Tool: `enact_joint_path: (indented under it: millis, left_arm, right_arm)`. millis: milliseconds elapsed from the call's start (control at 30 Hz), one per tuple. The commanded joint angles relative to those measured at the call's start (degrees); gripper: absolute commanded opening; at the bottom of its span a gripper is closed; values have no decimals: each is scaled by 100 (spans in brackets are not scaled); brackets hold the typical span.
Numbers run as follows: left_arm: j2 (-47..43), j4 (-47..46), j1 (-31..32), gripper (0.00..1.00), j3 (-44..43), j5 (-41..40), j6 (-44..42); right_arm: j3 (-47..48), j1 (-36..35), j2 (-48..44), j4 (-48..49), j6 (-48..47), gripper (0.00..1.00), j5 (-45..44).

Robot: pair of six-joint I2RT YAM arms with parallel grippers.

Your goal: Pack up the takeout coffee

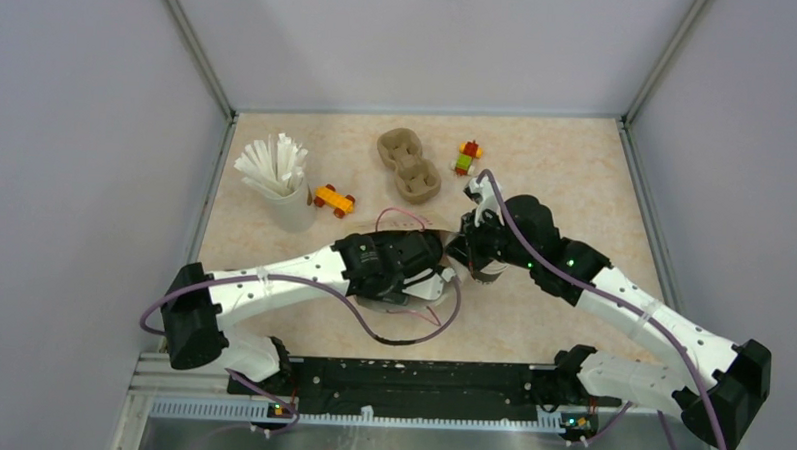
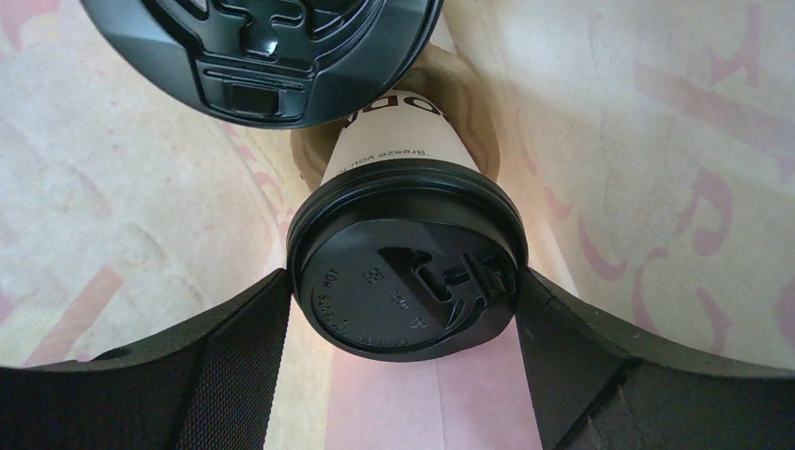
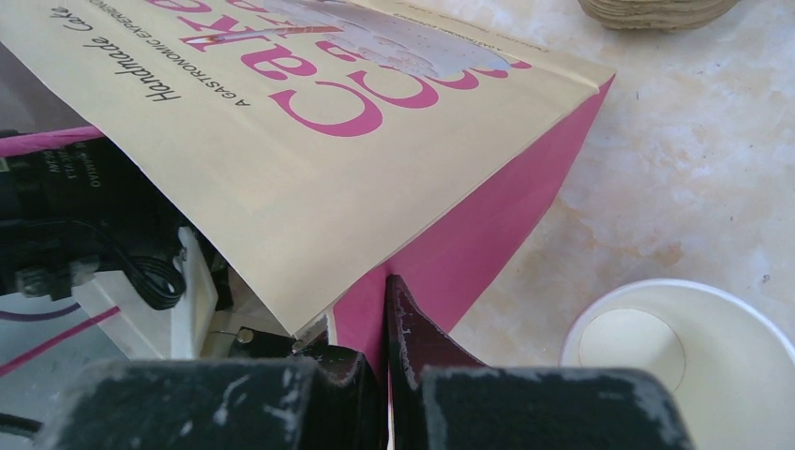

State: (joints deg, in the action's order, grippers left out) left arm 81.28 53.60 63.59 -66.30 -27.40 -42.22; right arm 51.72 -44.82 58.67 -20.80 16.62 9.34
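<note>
A takeout coffee cup (image 2: 405,267) with a flat black lid and a white printed side sits inside the paper bag (image 2: 656,141). My left gripper (image 2: 403,281) reaches into the bag, and both fingers press on the lid's rim. A second black lid (image 2: 262,47) shows at the top edge, with its cup hidden. My right gripper (image 3: 386,281) is shut on the pink side fold of the bag (image 3: 309,169). An unlidded paper cup (image 3: 684,356), white inside, stands on the table right beside the bag. In the top view both grippers meet at mid-table, with the right gripper (image 1: 471,250) at the bag's edge.
The brown pulp tray (image 1: 409,165) lies behind the bag. A beige cup of white sticks (image 1: 281,181) stands at the back left, with a brick toy (image 1: 333,199) next to it. Another brick toy (image 1: 466,157) lies right of the tray. Walls enclose the table.
</note>
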Motion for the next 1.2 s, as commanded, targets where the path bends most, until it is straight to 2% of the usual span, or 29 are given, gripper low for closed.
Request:
enact_joint_path:
  millis: [0, 700, 1000, 1100, 1167]
  left_arm:
    - [-79, -399, 27, 7, 283, -174, -200]
    - [104, -1152, 31, 9, 730, -230, 84]
    - [144, -1184, 32, 18, 724, -261, 165]
    - [111, -1159, 35, 26, 746, -290, 129]
    - [94, -1155, 33, 26, 772, -301, 97]
  right_arm:
    - [175, 33, 34, 177, 12, 0, 118]
    - [287, 33, -5, 88, 244, 0, 267]
    - [277, 36, 16, 111, 285, 0, 283]
    - [268, 35, 15, 119, 283, 0, 272]
    - [253, 39, 5, 127, 285, 0, 262]
